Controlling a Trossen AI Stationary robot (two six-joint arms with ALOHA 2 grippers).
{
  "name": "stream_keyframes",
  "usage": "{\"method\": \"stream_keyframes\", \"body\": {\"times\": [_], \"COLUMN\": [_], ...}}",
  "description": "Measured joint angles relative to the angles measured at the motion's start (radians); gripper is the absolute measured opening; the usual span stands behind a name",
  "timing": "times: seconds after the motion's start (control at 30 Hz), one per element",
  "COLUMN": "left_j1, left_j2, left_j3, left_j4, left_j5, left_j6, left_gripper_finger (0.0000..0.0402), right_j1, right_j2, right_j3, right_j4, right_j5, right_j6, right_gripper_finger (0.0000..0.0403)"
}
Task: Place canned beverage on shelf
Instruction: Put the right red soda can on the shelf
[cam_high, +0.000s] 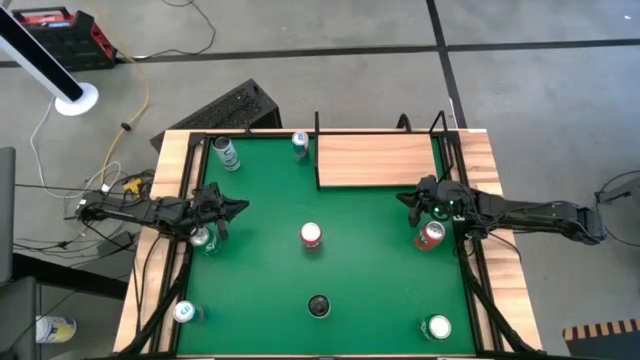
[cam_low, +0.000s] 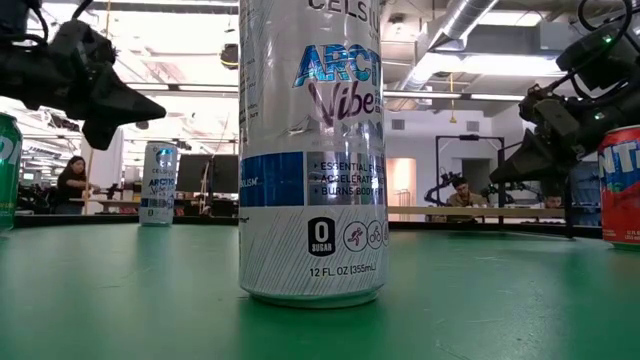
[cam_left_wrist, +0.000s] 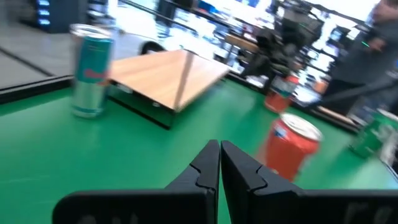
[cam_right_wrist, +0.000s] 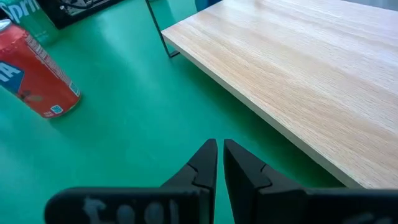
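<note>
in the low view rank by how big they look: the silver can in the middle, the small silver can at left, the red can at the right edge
1. Middle silver can, largest, as it stands nearest the camera.
2. Red can, cut off by the edge.
3. Left silver can, smallest, farther back.

Table (cam_high: 370, 290): green surface with pale wooden border strips (cam_high: 165, 190) down both sides.
Floor (cam_high: 520, 90): grey, crossed by dark seam lines.
Upper left of the high view: a red-and-black case (cam_high: 60, 25), a white round base (cam_high: 76, 100) and a yellow cable (cam_high: 145, 85).
A black ridged object (cam_high: 235, 108) lies just beyond the table's top edge.
Lower right corner: a yellow-black striped block (cam_high: 600, 335).
Low view, background: a seated person (cam_low: 72, 182) at left and a second person (cam_low: 462, 192) right of centre.
</note>
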Motion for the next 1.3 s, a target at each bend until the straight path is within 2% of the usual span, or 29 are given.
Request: {"method": "stream_keyframes", "body": {"times": [0.2,0.3,0.33,0.47,0.57,0.7,0.8,0.93,1.1,1.2,1.3], "left_j1": [0.000,0.019,0.031,0.089,0.143,0.237,0.293,0.341,0.386,0.406,0.433], "left_j2": [0.001,0.013,0.021,0.095,0.189,0.346,0.453,0.597,0.774,0.868,0.933], "left_j3": [0.000,0.000,0.000,0.001,0.002,0.009,0.072,0.197,0.316,0.389,0.462], "left_j4": [0.072,0.245,0.320,0.571,0.676,0.805,0.792,0.653,0.607,0.600,0.560], "left_j5": [-0.213,-0.264,-0.233,0.028,0.044,0.083,0.129,0.169,0.307,0.320,0.326], "left_j6": [0.006,0.177,0.256,0.551,0.655,0.677,0.685,0.748,0.854,0.866,0.855], "left_gripper_finger": [0.0000,0.0000,0.0000,0.0000,0.0000,0.0000,0.0003,0.0029,0.0093,0.0135,0.0178], "right_j1": [0.000,0.000,0.000,0.000,0.000,0.015,0.046,0.104,0.164,0.199,0.234], "right_j2": [0.000,0.000,0.000,0.000,0.000,0.000,0.000,0.000,0.006,0.026,0.068], "right_j3": [0.000,0.000,0.000,0.000,0.010,0.076,0.135,0.222,0.343,0.436,0.527], "right_j4": [0.021,0.054,0.068,0.184,0.336,0.362,0.318,0.193,0.020,-0.104,-0.210], "right_j5": [0.012,0.021,0.021,0.021,0.021,0.021,0.020,0.030,0.218,0.252,0.259], "right_j6": [-0.049,-0.109,-0.136,-0.218,-0.284,-0.367,-0.435,-0.469,-0.467,-0.463,-0.433], "right_gripper_finger": [0.0055,0.0055,0.0055,0.0055,0.0055,0.0055,0.0055,0.0055,0.0061,0.0079,0.0114]}}
